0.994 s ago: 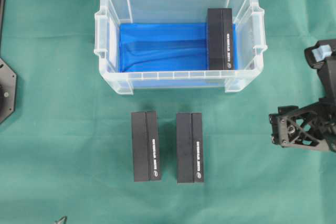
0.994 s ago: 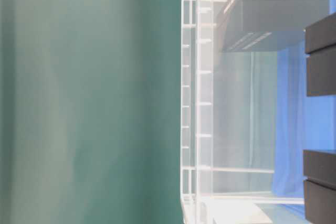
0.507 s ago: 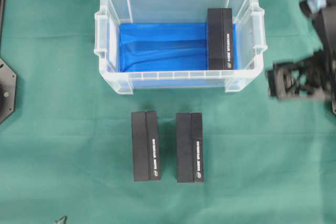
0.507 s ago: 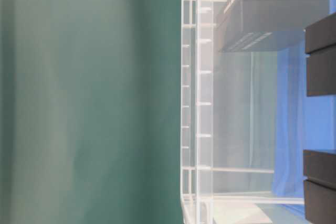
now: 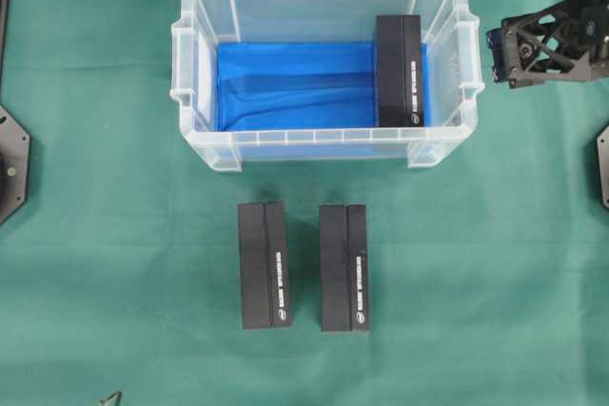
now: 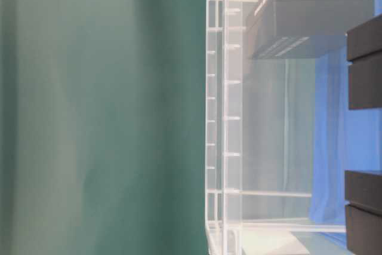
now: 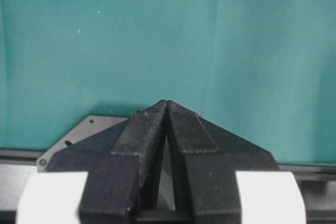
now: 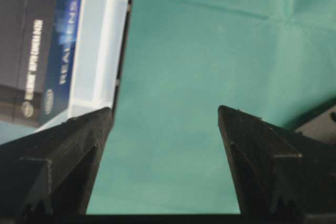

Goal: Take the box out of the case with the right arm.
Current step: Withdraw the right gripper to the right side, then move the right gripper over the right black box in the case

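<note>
The clear case [image 5: 200, 92] with a blue floor stands at the far middle of the green cloth. One black box [image 5: 398, 70] lies inside it against its right end; it also shows in the table-level view [image 6: 316, 19] and in the right wrist view [image 8: 26, 40]. My right gripper [image 5: 501, 54] is open and empty, just outside the case's right end, apart from it. In the right wrist view [image 8: 164, 109] its jaws stand wide apart over bare cloth, with the case wall [image 8: 97, 51] at the left. My left gripper [image 7: 166, 103] is shut and empty.
Two more black boxes [image 5: 265, 265] [image 5: 344, 267] lie side by side on the cloth in front of the case. A black arm base [image 5: 9, 164] sits at the left edge, another [image 5: 603, 164] at the right edge.
My right gripper has moved from the near right of the table toward the far side, ending beside the case's right end. The boxes and case have not moved.
</note>
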Robot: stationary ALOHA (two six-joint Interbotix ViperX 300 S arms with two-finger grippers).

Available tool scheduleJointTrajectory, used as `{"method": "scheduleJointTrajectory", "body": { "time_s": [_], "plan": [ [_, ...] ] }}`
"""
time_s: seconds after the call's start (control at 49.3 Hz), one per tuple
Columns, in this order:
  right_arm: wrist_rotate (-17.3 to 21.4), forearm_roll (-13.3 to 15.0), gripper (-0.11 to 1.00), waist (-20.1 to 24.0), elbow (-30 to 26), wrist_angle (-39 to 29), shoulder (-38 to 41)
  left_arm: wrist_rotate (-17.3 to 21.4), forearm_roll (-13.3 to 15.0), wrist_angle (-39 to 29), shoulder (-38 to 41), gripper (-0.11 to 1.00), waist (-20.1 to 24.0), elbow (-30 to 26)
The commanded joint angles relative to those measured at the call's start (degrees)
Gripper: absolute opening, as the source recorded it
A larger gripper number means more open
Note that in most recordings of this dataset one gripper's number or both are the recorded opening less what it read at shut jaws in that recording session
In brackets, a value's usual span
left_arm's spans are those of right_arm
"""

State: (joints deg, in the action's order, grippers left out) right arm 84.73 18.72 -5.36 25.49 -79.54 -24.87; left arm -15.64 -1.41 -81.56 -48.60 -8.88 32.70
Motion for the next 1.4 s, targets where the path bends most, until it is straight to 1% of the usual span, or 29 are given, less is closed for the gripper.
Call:
{"method": "scheduleJointTrajectory", "body": {
  "time_s": [0.0,0.467,0.568,0.71,0.893,1.075,1.197,1.278,1.38],
  "plan": [
    [-0.44,0.0,0.82,-0.97,-0.26,0.26,-0.7,0.0,-0.18,0.18,0.35,0.0,-0.18,-0.44],
    [-0.53,-0.26,0.82,-1.41,0.0,1.76,-0.79,0.0,-0.18,0.35,0.35,0.0,-0.26,-0.26],
    [-0.18,-0.26,0.82,-1.41,-0.26,2.9,-0.7,0.0,-0.18,0.44,0.44,0.0,-0.18,-0.26],
    [-0.09,-0.79,0.82,-1.41,-1.41,6.42,0.79,0.09,-0.18,0.44,0.53,0.0,-0.18,-0.18],
    [-0.26,-1.41,0.82,-1.14,-5.01,9.4,5.63,0.09,-0.26,0.44,0.44,0.0,-0.18,-0.09],
    [-0.88,-1.41,0.82,-0.79,-10.9,9.58,11.87,0.09,-0.35,0.53,0.35,0.0,-0.18,0.18],
    [-2.64,-1.49,0.82,-0.7,-14.24,9.76,15.03,0.09,-0.35,0.53,0.35,0.0,-0.26,0.35],
    [-3.34,-1.93,0.83,-0.79,-15.91,9.93,16.96,0.09,-0.35,0.53,0.26,0.0,-0.18,0.35],
    [-3.16,-1.93,0.83,-0.7,-16.79,9.93,18.19,0.09,-0.35,0.53,0.18,0.0,-0.18,0.44]
  ]
}}
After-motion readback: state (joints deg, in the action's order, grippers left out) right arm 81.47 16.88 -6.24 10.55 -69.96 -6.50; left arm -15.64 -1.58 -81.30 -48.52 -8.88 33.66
